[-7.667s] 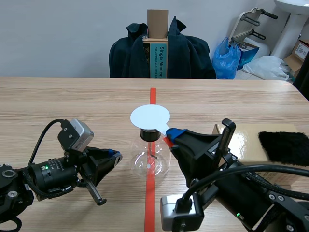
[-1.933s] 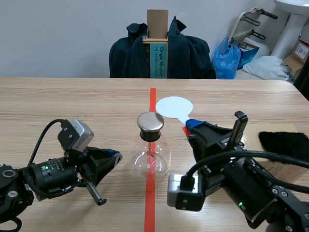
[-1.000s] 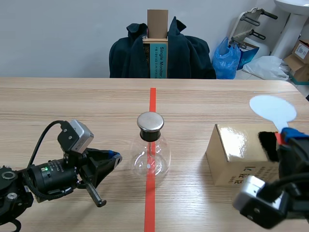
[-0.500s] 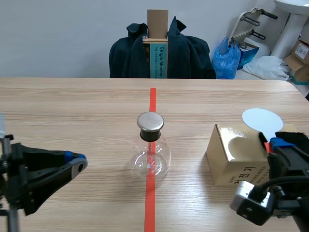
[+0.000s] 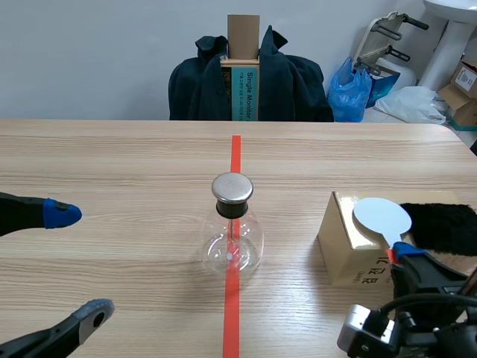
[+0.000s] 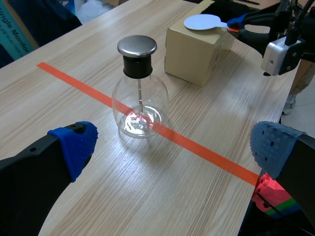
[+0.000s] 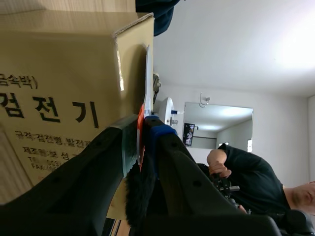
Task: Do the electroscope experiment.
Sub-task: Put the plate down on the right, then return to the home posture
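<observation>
The electroscope (image 5: pixel 232 240), a single clear round flask, stands upright at the middle of the bench (image 5: pixel 112 164), nearer its near edge than its far one. Its long axis is vertical. The one metal cap (image 5: pixel 232 188) points up, and a thin rod (image 6: pixel 139 96) drops from it into the bulb. The base sits on the red tape line (image 5: pixel 235 149) that runs from the near edge toward the far edge.

One white disc paddle (image 5: pixel 381 218) lies flat at the top face of the one cardboard box (image 5: pixel 350 257), which stands toward the bench's right edge, well apart from the flask. The paddle's long axis runs from its red handle (image 5: pixel 392 254) at the near side to the disc at the far side. Whether the disc touches the box cannot be told. One black fur cloth (image 5: pixel 444 227) rests on the box top just beside the disc, on the side toward the right edge.

The right end effector (image 5: pixel 402 257) pinches the red handle. The left end effector (image 5: pixel 77 264) is spread wide near the bench's left edge, gripping nothing, its opening facing the flask.
</observation>
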`<action>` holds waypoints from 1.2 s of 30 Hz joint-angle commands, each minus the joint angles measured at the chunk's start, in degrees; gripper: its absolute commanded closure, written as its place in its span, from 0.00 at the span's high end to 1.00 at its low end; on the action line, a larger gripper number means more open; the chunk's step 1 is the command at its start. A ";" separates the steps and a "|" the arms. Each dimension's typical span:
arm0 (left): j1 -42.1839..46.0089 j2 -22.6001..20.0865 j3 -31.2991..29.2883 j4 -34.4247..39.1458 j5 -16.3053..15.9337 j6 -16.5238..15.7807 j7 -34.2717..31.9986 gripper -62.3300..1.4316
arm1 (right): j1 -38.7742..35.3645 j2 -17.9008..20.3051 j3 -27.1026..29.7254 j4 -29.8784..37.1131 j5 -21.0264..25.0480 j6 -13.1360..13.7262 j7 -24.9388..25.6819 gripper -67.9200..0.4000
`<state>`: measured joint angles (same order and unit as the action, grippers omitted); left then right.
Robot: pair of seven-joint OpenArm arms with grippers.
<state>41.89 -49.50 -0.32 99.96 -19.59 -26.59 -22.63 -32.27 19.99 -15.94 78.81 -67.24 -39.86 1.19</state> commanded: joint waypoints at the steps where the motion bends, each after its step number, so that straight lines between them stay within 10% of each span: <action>1: -0.66 0.83 0.17 0.24 -0.57 -0.07 -0.92 1.00 | -0.28 0.33 0.46 1.38 0.44 -0.85 -0.42 0.02; 5: -0.63 1.18 0.17 0.24 -0.55 -0.09 -0.50 1.00 | -0.94 0.33 0.46 1.38 0.92 -0.87 -0.39 0.06; 18: -0.63 1.18 0.17 0.24 -0.52 -0.09 -0.28 1.00 | -2.97 0.35 0.55 1.38 3.52 -1.62 -0.37 0.65; 24: -0.63 1.18 0.17 0.24 -0.33 -0.09 0.17 1.00 | -7.80 1.05 0.81 1.70 6.75 -5.00 -0.39 0.70; 36: -0.63 1.20 0.17 0.22 -0.35 -0.09 1.49 1.00 | -16.57 4.24 10.14 16.48 50.21 -4.44 13.57 0.70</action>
<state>41.41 -48.73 -0.30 99.85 -19.55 -26.61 -20.05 -50.04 22.85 -6.52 93.69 -17.93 -41.34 14.26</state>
